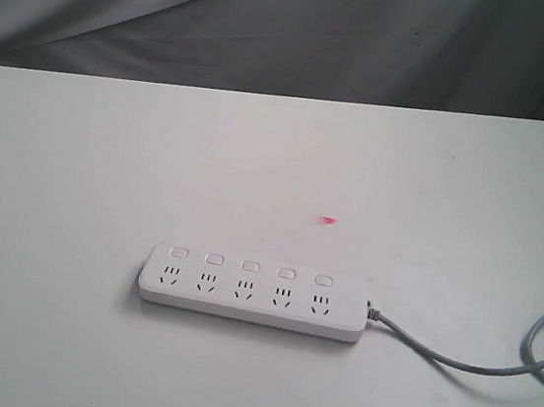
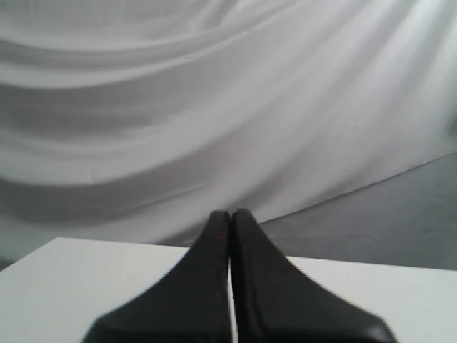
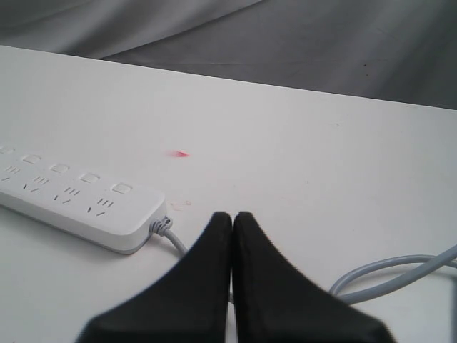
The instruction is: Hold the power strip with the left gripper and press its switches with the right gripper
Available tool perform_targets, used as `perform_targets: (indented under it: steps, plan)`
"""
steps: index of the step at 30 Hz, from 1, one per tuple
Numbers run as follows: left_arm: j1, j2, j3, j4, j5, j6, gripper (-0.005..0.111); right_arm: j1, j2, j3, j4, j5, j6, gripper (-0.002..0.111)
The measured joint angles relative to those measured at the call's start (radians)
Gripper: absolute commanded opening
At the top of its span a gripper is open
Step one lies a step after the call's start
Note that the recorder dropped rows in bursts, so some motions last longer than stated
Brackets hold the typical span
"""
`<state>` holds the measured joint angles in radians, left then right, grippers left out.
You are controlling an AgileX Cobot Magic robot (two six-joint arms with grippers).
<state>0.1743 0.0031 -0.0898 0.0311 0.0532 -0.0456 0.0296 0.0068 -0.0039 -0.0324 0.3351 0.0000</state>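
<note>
A long flat white plastic power strip (image 1: 253, 291) with rounded corners lies flat on the plain white counter (image 1: 108, 164), sockets facing up. Five small white rounded-rectangle switches (image 1: 250, 265) run in a row along one long edge, one above each socket; any marking on the casing is too small to read. A grey cable (image 1: 471, 365) leaves one short end and curves away across the counter. The black pointed right claw (image 3: 232, 214) is clenched, its two fingers pressed together on nothing. The power strip (image 3: 71, 200) sits ahead of it and off to one side, apart from it, with the cable end nearest the tips. The cable (image 3: 385, 279) passes behind the fingers and loops out on the far side. A small red mark (image 3: 178, 153) shows on the counter beyond the strip. The black left claw (image 2: 230, 214) is likewise clenched and empty, above the counter and facing a draped grey-white cloth (image 2: 214, 107).
</note>
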Motion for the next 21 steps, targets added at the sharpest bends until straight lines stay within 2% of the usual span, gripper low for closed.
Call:
perform_targets:
  steps: [9, 15, 21]
  plan:
    - [0.000, 0.000, 0.086, -0.021, 0.006, -0.017, 0.000, 0.000, 0.000, 0.000, 0.000, 0.000, 0.000, 0.000]
    - [0.000, 0.000, 0.086, -0.021, 0.068, -0.044, 0.000, 0.000, 0.000, 0.000, 0.000, 0.000, 0.000, 0.000]
    - [0.000, 0.000, 0.086, -0.021, 0.196, -0.048, 0.000, 0.000, 0.000, 0.000, 0.000, 0.000, 0.000, 0.000]
